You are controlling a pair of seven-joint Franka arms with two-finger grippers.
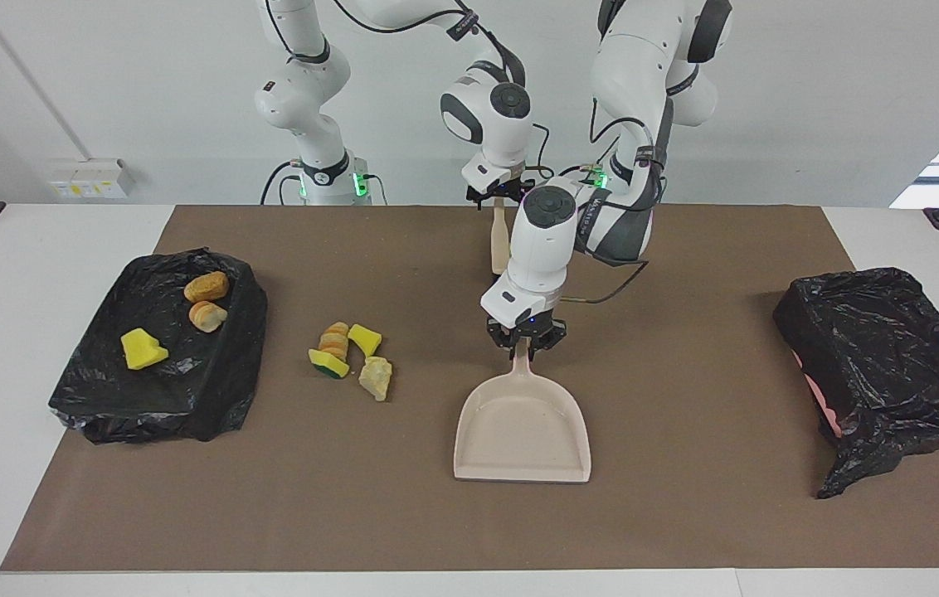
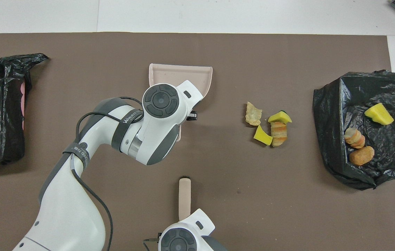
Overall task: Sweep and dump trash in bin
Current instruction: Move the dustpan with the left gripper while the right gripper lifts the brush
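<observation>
Flanking trash (image 1: 349, 361): two black-lined bins (image 1: 158, 344)

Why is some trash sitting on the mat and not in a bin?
Four scraps lie loose on the brown mat beside the black-bagged bin that holds three more. They look unswept. The left gripper grips the dustpan handle.
</observation>
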